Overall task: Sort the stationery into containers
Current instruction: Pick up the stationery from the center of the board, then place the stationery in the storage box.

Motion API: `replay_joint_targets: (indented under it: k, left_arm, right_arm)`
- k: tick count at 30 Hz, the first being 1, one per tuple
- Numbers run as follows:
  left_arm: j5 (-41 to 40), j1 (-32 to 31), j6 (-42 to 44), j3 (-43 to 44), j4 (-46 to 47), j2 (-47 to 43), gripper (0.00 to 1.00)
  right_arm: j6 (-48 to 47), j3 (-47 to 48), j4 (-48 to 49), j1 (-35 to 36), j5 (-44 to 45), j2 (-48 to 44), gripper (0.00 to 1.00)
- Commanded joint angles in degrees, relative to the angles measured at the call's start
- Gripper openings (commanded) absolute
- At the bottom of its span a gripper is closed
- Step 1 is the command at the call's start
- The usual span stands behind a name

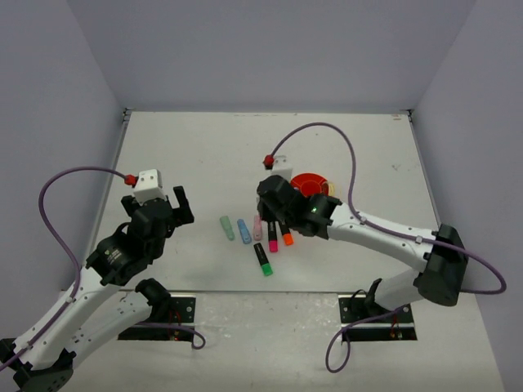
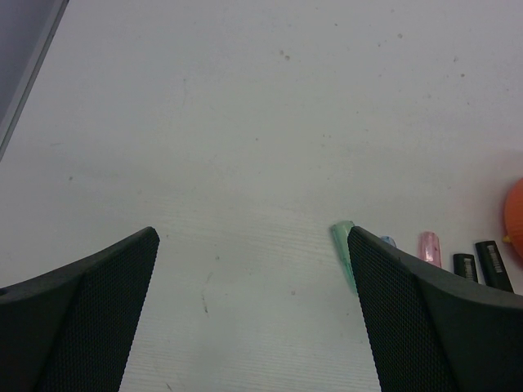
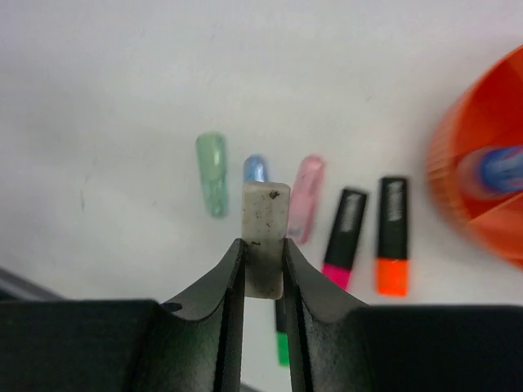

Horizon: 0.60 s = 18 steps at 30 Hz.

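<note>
My right tool (image 3: 263,245) pinches the pale grey eraser (image 3: 265,208) by one end only, above the row of markers (image 3: 306,200) on the surface (image 3: 122,98), so swinging toward the orange organiser (image 3: 448,184) could twist it loose.

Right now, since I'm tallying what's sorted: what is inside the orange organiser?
One blurred blue-and-white item sits in a compartment of the orange organiser; the right arm covers much of the rest.

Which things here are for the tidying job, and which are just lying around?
For the job: green marker, blue marker, pink marker, grey eraser, pink-capped marker, orange-capped marker, green-capped marker, organiser.
Just there: table, cables.
</note>
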Motion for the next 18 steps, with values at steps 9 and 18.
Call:
replay_joint_targets:
  k: [9, 18]
  left_arm:
    - [-0.87, 0.42, 0.54, 0.79, 2.20, -0.13, 1.00]
    - [-0.57, 0.49, 0.92, 0.75, 2.48, 0.14, 1.00]
  right_arm:
    - [-15.09, 3.27, -4.79, -22.85, -2.02, -6.26, 0.00]
    - [-16.82, 2.44, -5.93, -26.81, -4.61, -6.57, 0.00]
